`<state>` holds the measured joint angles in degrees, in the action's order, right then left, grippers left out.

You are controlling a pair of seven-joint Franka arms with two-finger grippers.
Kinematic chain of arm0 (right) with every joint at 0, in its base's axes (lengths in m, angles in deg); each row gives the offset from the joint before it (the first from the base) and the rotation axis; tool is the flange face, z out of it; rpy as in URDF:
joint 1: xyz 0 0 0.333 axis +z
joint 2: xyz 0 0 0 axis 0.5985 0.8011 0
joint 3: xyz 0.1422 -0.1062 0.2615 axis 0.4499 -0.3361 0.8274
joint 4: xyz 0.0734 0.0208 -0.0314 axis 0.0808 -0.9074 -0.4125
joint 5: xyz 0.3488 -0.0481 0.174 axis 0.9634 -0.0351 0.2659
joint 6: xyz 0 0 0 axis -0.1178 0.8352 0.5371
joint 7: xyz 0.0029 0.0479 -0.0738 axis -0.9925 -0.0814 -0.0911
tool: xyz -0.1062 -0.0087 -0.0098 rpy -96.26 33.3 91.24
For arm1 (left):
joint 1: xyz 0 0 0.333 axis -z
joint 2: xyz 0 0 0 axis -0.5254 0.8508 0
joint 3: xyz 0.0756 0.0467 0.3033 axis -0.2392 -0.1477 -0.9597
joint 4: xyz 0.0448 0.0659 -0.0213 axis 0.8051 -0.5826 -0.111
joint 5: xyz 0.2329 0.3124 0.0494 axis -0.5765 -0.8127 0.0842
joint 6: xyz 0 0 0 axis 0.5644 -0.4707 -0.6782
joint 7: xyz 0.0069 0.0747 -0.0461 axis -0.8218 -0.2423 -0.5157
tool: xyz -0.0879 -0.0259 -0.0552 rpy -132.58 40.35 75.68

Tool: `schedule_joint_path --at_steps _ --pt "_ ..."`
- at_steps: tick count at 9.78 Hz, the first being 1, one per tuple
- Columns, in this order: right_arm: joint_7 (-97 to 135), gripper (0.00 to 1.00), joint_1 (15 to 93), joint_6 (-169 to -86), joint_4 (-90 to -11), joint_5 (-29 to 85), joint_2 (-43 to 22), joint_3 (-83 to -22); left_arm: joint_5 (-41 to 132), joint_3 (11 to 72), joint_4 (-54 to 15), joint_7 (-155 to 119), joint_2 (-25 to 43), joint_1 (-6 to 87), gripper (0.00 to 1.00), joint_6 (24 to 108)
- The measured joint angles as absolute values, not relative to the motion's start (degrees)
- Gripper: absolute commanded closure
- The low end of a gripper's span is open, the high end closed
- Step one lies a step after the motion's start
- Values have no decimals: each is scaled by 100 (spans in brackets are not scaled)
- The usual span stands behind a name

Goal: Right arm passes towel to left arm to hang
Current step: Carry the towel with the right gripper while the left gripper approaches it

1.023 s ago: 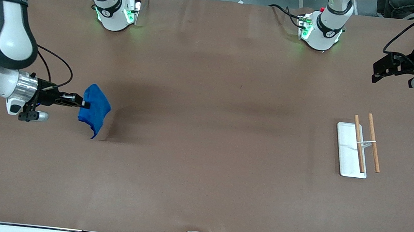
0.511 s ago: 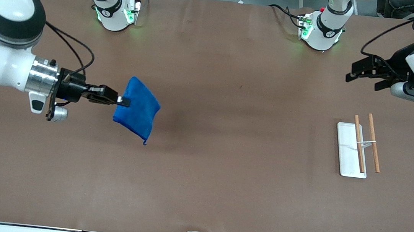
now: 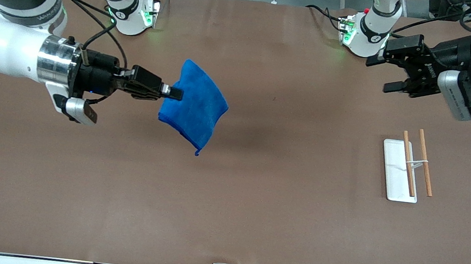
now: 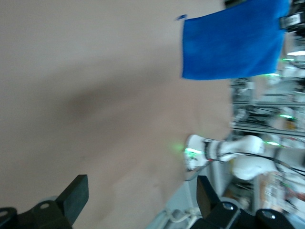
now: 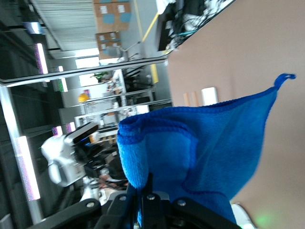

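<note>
My right gripper (image 3: 174,93) is shut on the top edge of the blue towel (image 3: 194,106), which hangs in the air over the middle of the table, its loop tag (image 3: 197,153) at the lowest corner. In the right wrist view the towel (image 5: 205,157) fills the frame above my pinched fingers (image 5: 148,200). My left gripper (image 3: 382,73) is open and empty, in the air over the table toward the left arm's end, pointing at the towel. The left wrist view shows the towel (image 4: 231,45) some way off from its two spread fingers (image 4: 76,195).
A rack with two wooden rods (image 3: 417,162) on a white tray (image 3: 394,175) stands toward the left arm's end, nearer the front camera than my left gripper. The two green-lit arm bases (image 3: 131,16) (image 3: 361,36) stand along the table's top edge.
My right gripper has carried the towel up and toward the table's middle. My left gripper has swung in toward the towel and turned to face it.
</note>
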<state>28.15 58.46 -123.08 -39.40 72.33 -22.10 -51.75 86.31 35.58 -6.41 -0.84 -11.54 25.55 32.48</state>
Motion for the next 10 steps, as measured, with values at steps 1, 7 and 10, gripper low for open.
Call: schedule_joint_path --at_steps 1,7,10 --pt "2815 99 5971 -12382 -3937 7706 -2204 -5175 9287 3560 -653 122 -940 2564 0 3248" --pt "2816 99 6266 -12486 -3929 8904 -2203 -5151 12569 3662 -1001 918 329 2809 0 3226" --pt "2815 99 6225 -12697 -3697 9201 -2202 -4764 13705 3737 -1105 1412 1075 3487 0 3250"
